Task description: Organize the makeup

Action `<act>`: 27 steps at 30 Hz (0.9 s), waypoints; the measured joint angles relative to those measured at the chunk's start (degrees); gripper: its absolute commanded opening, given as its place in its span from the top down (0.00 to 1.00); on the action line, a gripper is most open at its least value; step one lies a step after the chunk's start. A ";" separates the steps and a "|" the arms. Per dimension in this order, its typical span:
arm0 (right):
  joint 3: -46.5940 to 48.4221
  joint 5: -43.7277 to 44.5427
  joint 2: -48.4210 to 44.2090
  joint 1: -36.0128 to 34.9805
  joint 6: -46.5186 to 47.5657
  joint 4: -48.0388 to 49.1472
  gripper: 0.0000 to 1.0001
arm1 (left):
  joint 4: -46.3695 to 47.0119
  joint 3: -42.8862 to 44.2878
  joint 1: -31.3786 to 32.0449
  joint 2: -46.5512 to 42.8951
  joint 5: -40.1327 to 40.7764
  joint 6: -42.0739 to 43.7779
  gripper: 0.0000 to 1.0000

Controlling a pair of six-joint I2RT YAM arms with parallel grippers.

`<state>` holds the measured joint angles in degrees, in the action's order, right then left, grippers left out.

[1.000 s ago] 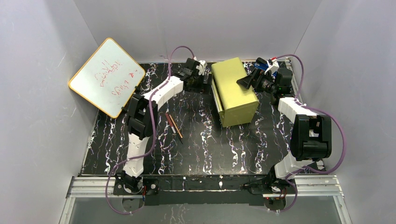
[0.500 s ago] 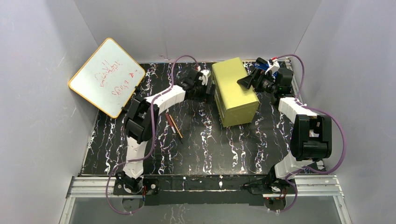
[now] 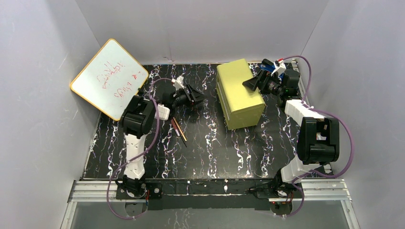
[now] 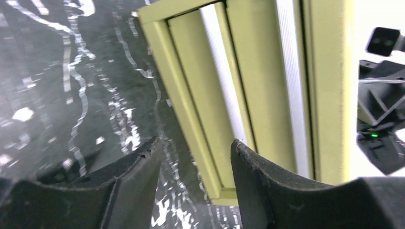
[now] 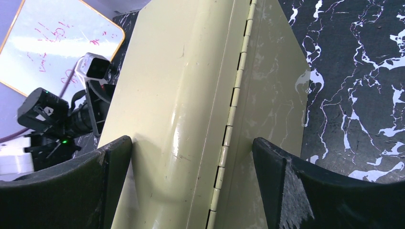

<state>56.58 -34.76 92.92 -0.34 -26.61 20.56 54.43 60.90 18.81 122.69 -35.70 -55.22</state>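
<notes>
Two thin brown and orange pencils (image 3: 177,128) lie side by side on the black marbled table (image 3: 215,148), left of centre. My left gripper (image 3: 193,98) is open and empty just beyond them, pointing at the drawer front of the yellow-green box (image 3: 239,93). In the left wrist view the left gripper (image 4: 195,142) has its jaws apart and faces the shut drawers (image 4: 248,71) across a gap. My right gripper (image 3: 250,83) is open at the box's far right top edge, and in the right wrist view the right gripper (image 5: 191,140) straddles the hinge (image 5: 234,95). The discs and the palette are out of view.
A yellow-rimmed whiteboard (image 3: 110,78) with red scribbles leans against the left wall. It also shows in the right wrist view (image 5: 52,33). Grey walls close in the table on three sides. The arm bases sit on a rail (image 3: 210,188) at the near edge.
My left arm has folded back from the box's rear left corner toward the left, and its gripper now sits farther from the box. The right arm and the box have not moved.
</notes>
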 measured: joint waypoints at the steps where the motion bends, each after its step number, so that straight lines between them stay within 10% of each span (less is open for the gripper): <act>1: -0.02 0.00 -0.02 0.00 0.00 0.00 0.00 | 2.82 0.52 0.22 1.38 -0.85 -2.25 0.51; 12: 0.00 0.11 -0.11 0.00 0.07 -0.24 0.00 | 17.38 15.85 5.60 12.52 -4.50 -16.96 0.64; 27: 0.00 0.15 -0.11 0.00 0.07 -0.37 0.00 | 14.80 15.87 6.49 14.86 -4.61 -15.85 0.59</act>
<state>56.58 -34.61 92.82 -0.34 -26.55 20.18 69.23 76.77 25.30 137.56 -40.32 -71.07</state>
